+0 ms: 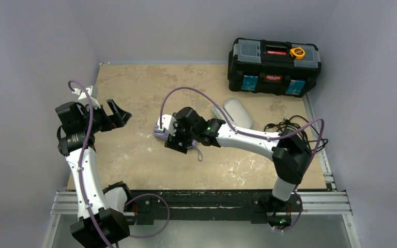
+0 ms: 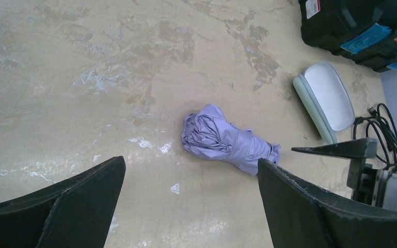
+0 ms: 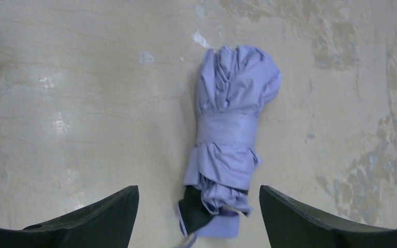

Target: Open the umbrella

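Note:
The umbrella [image 3: 227,139] lies folded on the table, its pale lavender canopy bunched and bound by a lavender strap [image 3: 226,129]. A flap of black underside shows at its near end. My right gripper [image 3: 198,189] hovers open over that near end, one finger on each side, touching nothing. In the top view the right gripper [image 1: 173,137] covers most of the umbrella [image 1: 158,132]. My left gripper [image 1: 115,114] hangs open to the left, well apart. From the left wrist, the umbrella [image 2: 222,139] lies ahead of the open left gripper [image 2: 191,160].
A mint-green case [image 1: 238,112] lies just right of the umbrella, also in the left wrist view [image 2: 325,98]. A black toolbox [image 1: 274,67] stands at the back right. Black cables [image 1: 289,126] are coiled by the table's right edge.

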You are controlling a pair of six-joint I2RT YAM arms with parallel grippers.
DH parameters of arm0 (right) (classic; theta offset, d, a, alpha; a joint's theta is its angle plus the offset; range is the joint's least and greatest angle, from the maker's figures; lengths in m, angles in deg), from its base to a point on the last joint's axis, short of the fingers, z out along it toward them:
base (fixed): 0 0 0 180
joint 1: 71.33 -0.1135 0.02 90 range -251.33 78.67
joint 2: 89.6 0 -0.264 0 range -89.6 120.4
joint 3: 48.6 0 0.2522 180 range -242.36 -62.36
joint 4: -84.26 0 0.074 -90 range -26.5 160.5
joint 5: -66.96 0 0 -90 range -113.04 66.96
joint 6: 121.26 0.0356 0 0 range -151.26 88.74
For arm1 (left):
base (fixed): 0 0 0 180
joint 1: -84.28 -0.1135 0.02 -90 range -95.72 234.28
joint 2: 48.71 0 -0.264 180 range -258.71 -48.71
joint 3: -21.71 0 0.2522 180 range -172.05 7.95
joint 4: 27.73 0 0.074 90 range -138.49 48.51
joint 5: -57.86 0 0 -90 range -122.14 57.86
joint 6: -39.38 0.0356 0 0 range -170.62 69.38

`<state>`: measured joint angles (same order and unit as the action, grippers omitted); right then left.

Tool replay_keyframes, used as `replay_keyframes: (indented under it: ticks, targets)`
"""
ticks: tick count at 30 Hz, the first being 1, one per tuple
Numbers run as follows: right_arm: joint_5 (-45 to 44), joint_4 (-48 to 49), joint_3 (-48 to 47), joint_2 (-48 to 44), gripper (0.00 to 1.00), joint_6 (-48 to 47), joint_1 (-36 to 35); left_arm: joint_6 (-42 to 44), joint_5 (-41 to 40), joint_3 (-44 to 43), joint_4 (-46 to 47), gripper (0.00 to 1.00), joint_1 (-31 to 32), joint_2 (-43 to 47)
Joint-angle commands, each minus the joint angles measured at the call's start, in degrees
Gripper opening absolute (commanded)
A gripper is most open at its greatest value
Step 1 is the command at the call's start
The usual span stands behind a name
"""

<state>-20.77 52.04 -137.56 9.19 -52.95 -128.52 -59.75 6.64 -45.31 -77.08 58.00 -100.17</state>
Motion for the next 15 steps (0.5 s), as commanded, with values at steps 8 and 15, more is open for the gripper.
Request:
replay_keyframes:
  ticks: [8, 15]
  targets:
    - [-3.84, 7.89, -4.84, 12.79, 0.81, 5.96, -1.06, -0.27, -1.76, -3.48, -2.91, 1.00, -0.32, 2.68]
    - [1.39, 8.71, -2.03, 14.66, 0.61, 3.72, 1.65, -1.06, -0.84, -1.95, -0.12, 1.00, -0.34, 4.31]
